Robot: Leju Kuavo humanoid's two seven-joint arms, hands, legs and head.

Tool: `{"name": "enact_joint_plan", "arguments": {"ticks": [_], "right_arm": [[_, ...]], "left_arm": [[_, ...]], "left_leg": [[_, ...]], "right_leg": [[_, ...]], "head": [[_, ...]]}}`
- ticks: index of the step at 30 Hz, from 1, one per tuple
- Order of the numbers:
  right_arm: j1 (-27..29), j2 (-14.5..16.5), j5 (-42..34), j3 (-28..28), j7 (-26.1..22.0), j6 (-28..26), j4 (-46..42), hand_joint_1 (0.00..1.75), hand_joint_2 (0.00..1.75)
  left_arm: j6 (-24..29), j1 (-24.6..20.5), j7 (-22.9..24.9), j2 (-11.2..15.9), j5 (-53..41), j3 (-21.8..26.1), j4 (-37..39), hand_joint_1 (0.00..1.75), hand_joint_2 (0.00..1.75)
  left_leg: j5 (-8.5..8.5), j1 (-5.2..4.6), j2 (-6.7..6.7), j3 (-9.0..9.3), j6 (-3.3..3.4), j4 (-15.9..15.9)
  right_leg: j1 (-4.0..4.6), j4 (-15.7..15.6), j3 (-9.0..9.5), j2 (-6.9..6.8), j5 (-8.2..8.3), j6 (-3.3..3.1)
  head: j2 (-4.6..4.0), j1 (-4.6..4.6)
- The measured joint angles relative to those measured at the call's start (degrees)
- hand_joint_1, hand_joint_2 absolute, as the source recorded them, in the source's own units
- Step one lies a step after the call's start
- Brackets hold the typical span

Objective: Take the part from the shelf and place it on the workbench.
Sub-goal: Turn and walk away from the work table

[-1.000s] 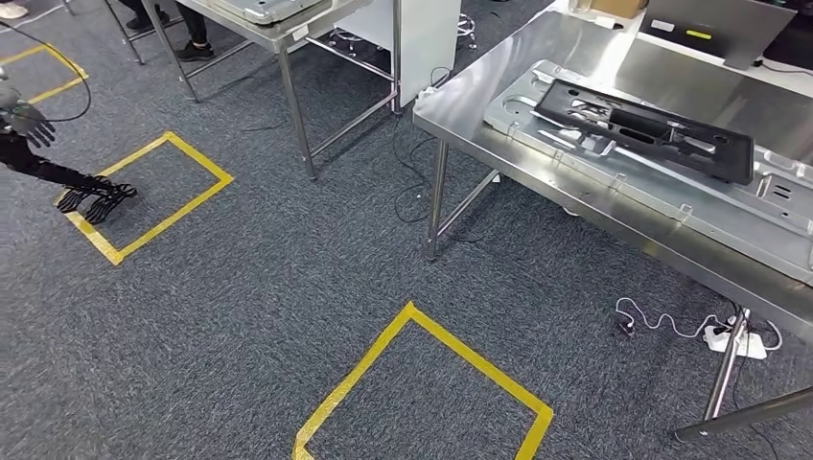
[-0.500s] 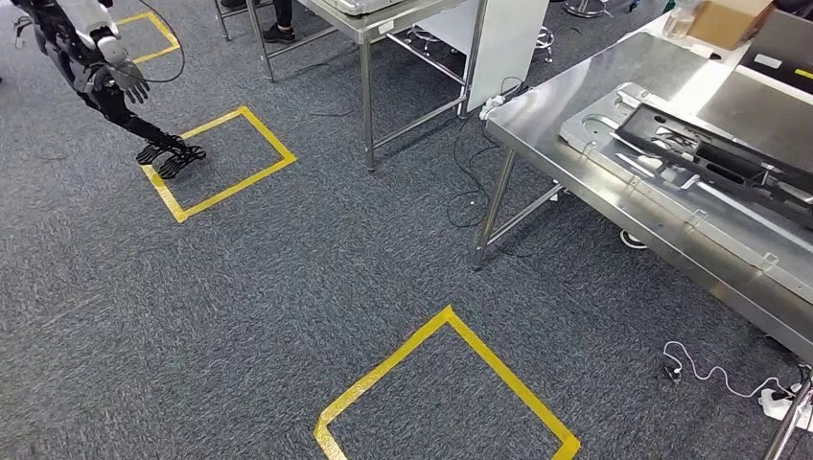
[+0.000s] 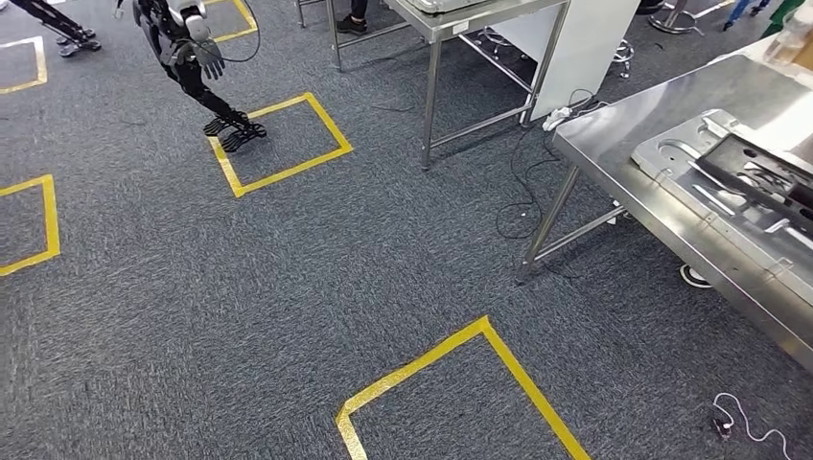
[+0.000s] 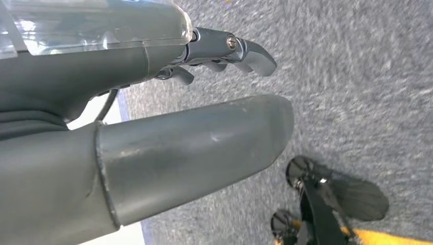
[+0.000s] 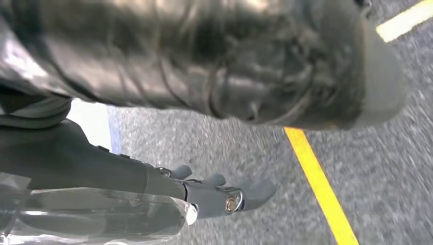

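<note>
Speckled grey carpet [image 3: 288, 287] bears yellow tape squares [image 3: 278, 144]; steel workbench [image 3: 614, 144] gleams.

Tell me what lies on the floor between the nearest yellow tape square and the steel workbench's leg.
Head view: bare grey carpet between yellow tape square and workbench leg.

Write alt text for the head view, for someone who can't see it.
Looking down on grey carpet marked with yellow tape squares, a steel workbench at the right carries a silver tray holding a black part. Another humanoid robot stands at a taped square at upper left, beside a second steel table.
</note>
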Motion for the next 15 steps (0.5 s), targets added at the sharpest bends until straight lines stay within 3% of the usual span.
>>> {"name": "enact_joint_plan", "arguments": {"ticks": [2,4,6,7,8,11,13,15], "right_arm": [[0.05,0.02,0.03,-0.01,0.0,0.04,0.01,0.0,0.0],[0.28,0.02,0.09,-0.05,0.02,0.14,0.02,0.0,0.0],[0.39,0.01,0.16,-0.1,0.1,0.25,0.02,0.0,0.0],[0.37,0.01,0.19,-0.12,0.19,0.31,0.02,0.0,0.0],[0.32,0.01,0.2,-0.13,0.33,0.34,0.02,0.0,0.0],[0.22,0.03,0.21,-0.14,0.72,0.4,0.02,0.0,0.0],[0.11,0.03,0.22,-0.15,0.79,0.4,0.02,0.0,0.0],[-0.24,0.03,0.22,-0.15,0.79,0.4,0.02,0.0,0.0]], "left_arm": [[0.01,0.01,0.03,0.0,0.01,-0.01,0.0,0.0,0.0],[0.02,-0.14,0.08,-0.03,0.02,-0.01,0.0,0.0,0.0],[0.03,-0.17,0.1,-0.03,0.04,0.0,0.0,0.0,0.0],[0.03,-0.09,0.12,-0.03,0.05,0.0,0.0,0.0,0.0],[0.04,0.0,0.14,-0.03,0.05,0.0,0.0,0.0,0.0],[0.08,-0.01,0.17,-0.03,0.08,0.0,0.0,0.0,0.0],[0.11,-0.04,0.17,-0.02,0.1,0.0,0.0,0.0,0.0],[0.15,0.2,0.17,0.01,0.1,0.0,0.0,0.0,0.0]], "left_leg": [[-1.69,-0.13,2.2,-1.23,-0.49,2.51],[-5.41,-0.04,5.26,-4.49,-0.91,9.33],[-7.47,0.25,6.23,-7.33,-1.4,15.29],[-6.95,0.41,6.48,-7.34,-1.58,15.54],[-5.43,0.56,6.81,-6.11,-1.69,13.39],[-0.95,0.41,9.38,0.11,-1.39,2.1],[-0.73,-0.03,9.87,1.24,-0.73,-0.26],[-0.56,-0.01,8.78,1.22,0.07,-0.53]], "right_leg": [[-0.2,-0.98,0.54,-1.6,0.42,-0.77],[-0.04,-1.3,0.74,-3.34,0.46,-1.22],[0.11,-1.22,0.75,-5.13,0.26,-1.31],[0.13,-1.18,0.81,-5.93,0.13,-1.25],[0.11,-1.14,0.96,-6.66,-0.02,-1.13],[0.27,-0.87,1.58,-8.6,-0.72,-0.32],[0.44,-0.75,1.81,-9.52,-1.04,0.34],[0.27,-0.69,2.11,-9.87,-1.32,1.04]], "head": [[0.0,-0.04],[0.0,-0.09],[0.0,-0.08],[0.0,-0.08],[0.0,-0.08],[0.0,-0.05],[0.0,-0.02],[0.0,-0.01]]}}
